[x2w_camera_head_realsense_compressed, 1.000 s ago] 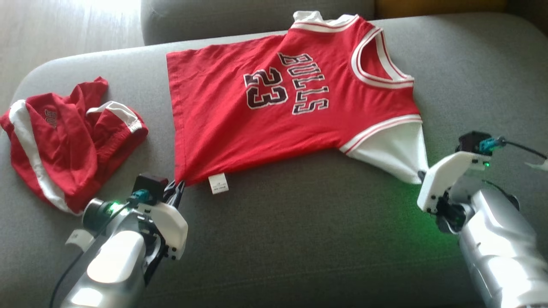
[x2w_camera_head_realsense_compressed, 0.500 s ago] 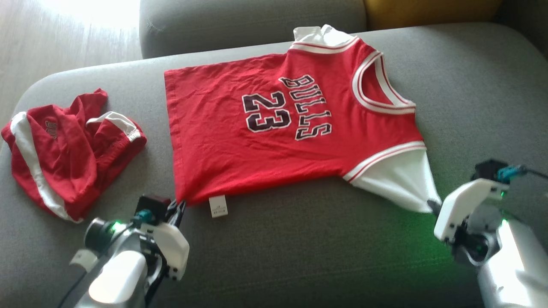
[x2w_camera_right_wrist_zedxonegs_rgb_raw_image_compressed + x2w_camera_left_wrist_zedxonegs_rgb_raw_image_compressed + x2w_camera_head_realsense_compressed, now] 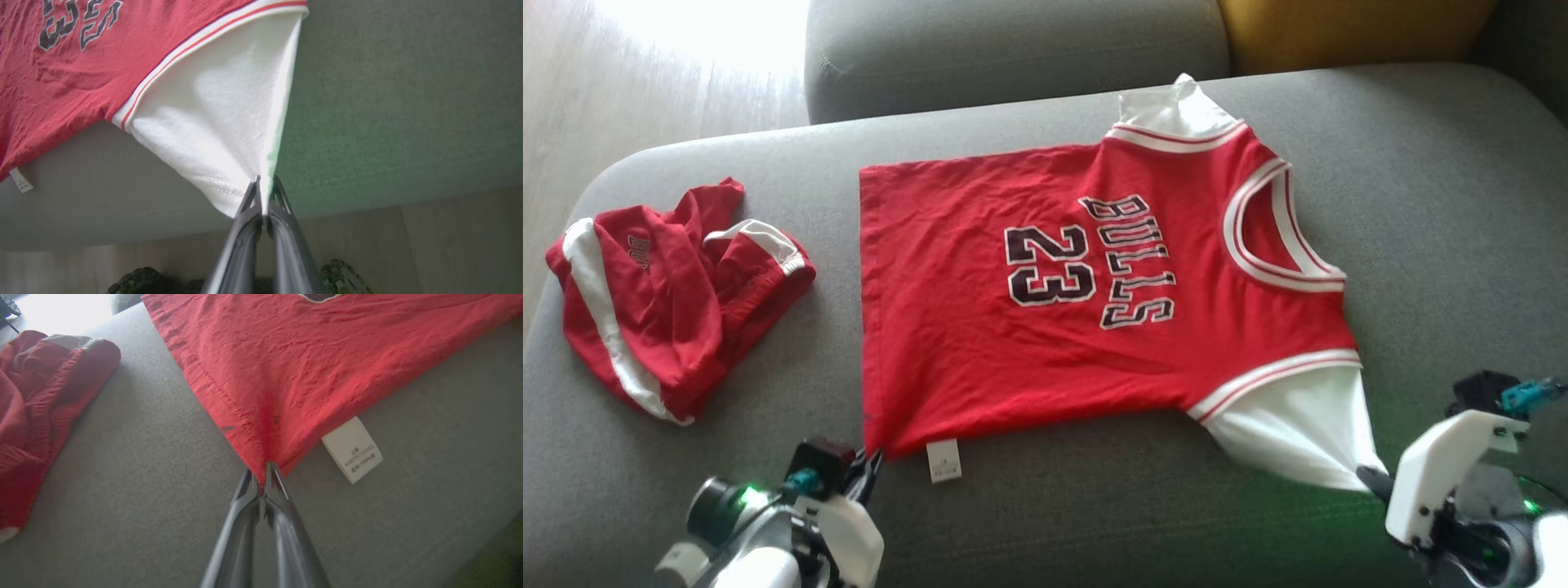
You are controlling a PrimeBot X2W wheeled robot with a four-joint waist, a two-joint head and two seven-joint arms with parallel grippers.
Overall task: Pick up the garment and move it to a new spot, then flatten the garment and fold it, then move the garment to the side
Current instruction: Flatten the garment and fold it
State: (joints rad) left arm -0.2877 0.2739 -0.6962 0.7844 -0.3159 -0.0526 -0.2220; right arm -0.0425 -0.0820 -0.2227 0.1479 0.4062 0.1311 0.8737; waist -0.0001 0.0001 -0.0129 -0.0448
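The garment is a red basketball jersey with white sleeves and the number 23, spread face up on the grey sofa seat. My left gripper is shut on the jersey's near hem corner, beside a white care label. My right gripper is shut on the tip of the near white sleeve, which is pulled into a taut point. The far white sleeve sticks up at the back.
Crumpled red shorts with white stripes lie on the seat's left end. A grey back cushion and a yellow cushion stand behind. The seat's front edge and wooden floor lie just below my right gripper.
Both grippers, still holding the jersey, have sunk toward the bottom of the head view, and the whole scene has shifted down, so the camera has moved. The jersey stays stretched flat.
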